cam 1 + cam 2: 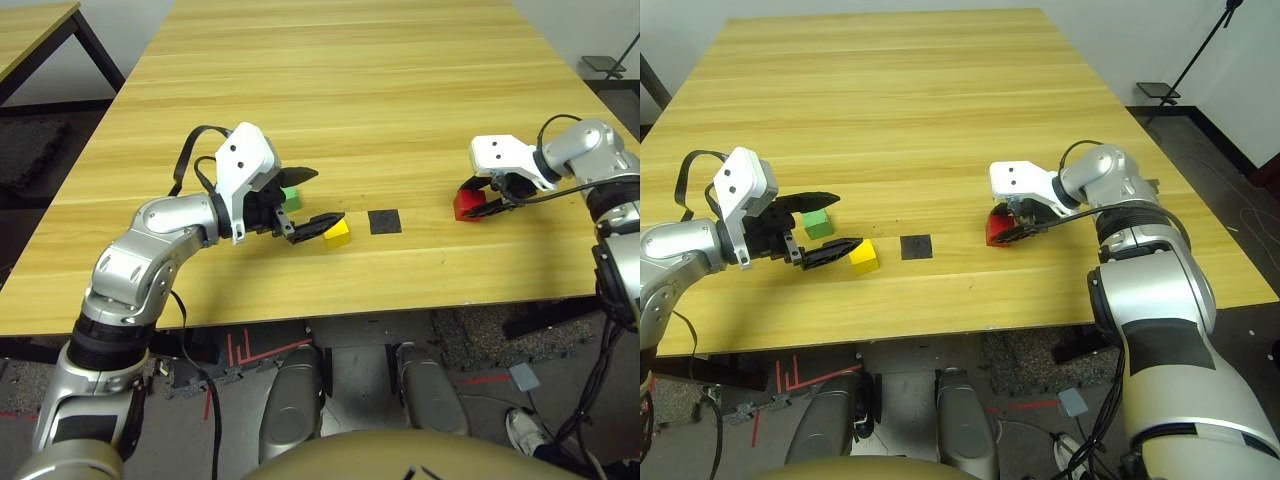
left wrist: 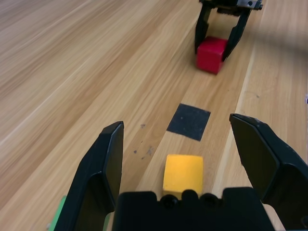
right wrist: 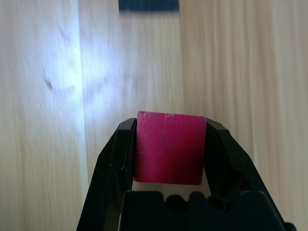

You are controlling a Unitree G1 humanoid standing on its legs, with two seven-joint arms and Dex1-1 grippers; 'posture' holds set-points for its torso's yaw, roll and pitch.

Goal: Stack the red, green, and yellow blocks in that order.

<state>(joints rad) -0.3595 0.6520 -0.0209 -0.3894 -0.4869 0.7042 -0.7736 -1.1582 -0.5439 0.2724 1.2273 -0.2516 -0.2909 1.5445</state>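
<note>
Yellow block (image 2: 182, 173) lies nearest, on the table below the left claw (image 2: 190, 159), whose two black fingers are spread wide without touching it. Green block (image 1: 818, 224) sits just beside the yellow one, on its far side, half hidden behind the upper finger. Beyond the yellow block, in line with it, comes a flat black patch (image 1: 385, 221) on the table (image 1: 330, 90), and beyond that the red block (image 3: 169, 147).

Red is the base of the stack, and it sits pinched between the fingers of the right claw (image 3: 168, 144), pads flat against two opposite faces, on or just off the wood. So the right arm has the first piece, well apart from the other two; the left arm is much nearer both green and yellow.

All three are small plain matte cubes, alike in size, so no long axis matters.
</note>
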